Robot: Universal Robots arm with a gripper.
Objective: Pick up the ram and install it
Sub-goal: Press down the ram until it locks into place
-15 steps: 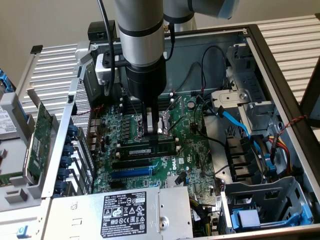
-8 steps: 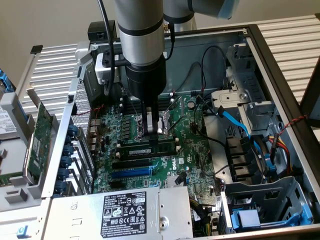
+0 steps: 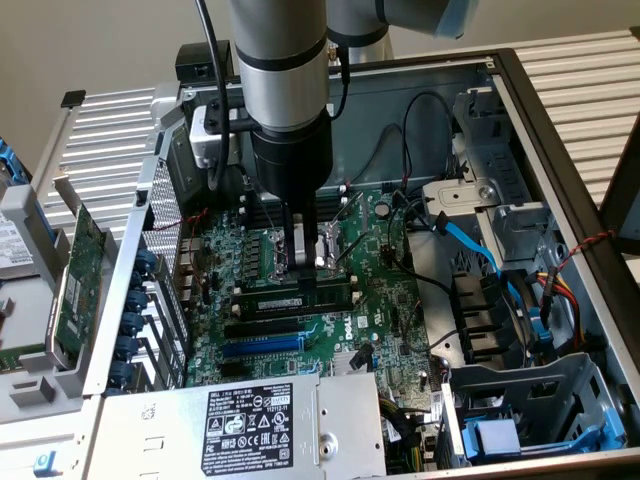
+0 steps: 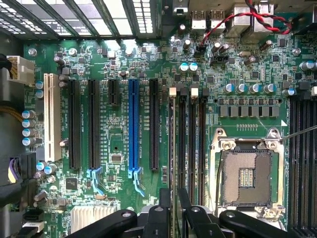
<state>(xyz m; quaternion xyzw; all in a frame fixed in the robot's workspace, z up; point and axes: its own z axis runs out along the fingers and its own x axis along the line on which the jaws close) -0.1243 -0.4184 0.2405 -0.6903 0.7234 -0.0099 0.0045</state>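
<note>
Wrist view puts the gripper (image 4: 173,194) nearest, low over the motherboard (image 4: 115,141), with the ram (image 4: 172,144) running edge-on out from under it. The ram stands upright in the memory slot closest to the long black card slots, and the empty memory slots (image 4: 190,144) lie just beside it, between it and the CPU socket (image 4: 246,178). It cannot be told whether the gripper is clamped on the ram or only sits over it. Among the black slots is the blue slot (image 4: 133,124), and beyond them comes the white slot (image 4: 48,116) near the board's edge.

In the exterior view the power supply (image 3: 255,425) lies along the near edge of the case (image 3: 560,150). Behind it is the blue slot (image 3: 262,343), then the ram (image 3: 295,300), seated lengthwise with its white label showing. The gripper (image 3: 307,262) hangs straight down just behind it, at the board's middle. A blue cable (image 3: 470,240) crosses the case's far right part. An expansion card (image 3: 80,275) stands outside the case, at the exterior view's left.
</note>
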